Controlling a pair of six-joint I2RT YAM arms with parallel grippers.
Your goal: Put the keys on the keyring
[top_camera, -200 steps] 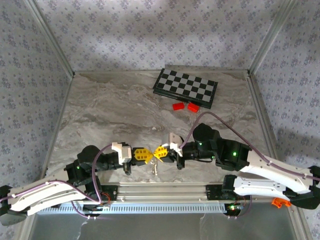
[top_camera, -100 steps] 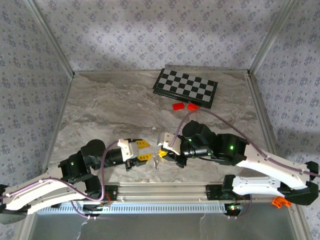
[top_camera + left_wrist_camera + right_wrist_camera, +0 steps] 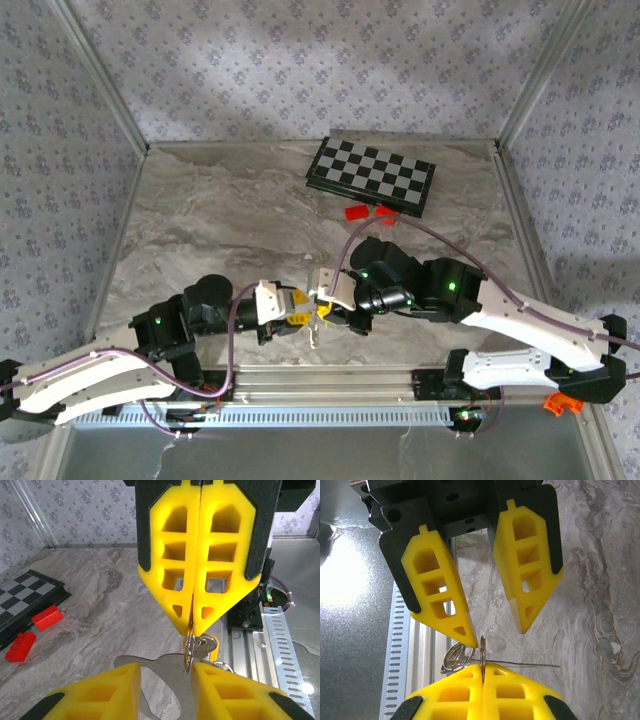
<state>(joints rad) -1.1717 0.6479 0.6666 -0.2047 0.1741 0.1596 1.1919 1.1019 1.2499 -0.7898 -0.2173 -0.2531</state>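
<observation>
My right gripper (image 3: 483, 672) is shut on a thin metal keyring (image 3: 482, 650), held upright and edge-on between its yellow fingers. A flat silver key (image 3: 165, 680) hangs off the ring, and a round-headed key (image 3: 204, 646) with smaller rings (image 3: 454, 657) dangles beside it. My left gripper (image 3: 165, 682) faces the right one tip to tip and is open, its fingers on either side of the ring without pinching it. From above, the left gripper (image 3: 296, 305) and the right gripper (image 3: 322, 303) meet near the table's front edge, the keys (image 3: 313, 334) hanging below them.
A folded chessboard (image 3: 370, 175) lies at the back right with two red bricks (image 3: 357, 212) (image 3: 386, 211) in front of it. The aluminium rail (image 3: 330, 385) runs under the grippers along the near edge. An orange clip (image 3: 557, 403) sits by the right arm's base.
The left gripper, shut a second ago, has opened and moved right. The right arm has turned its gripper with the ring.
</observation>
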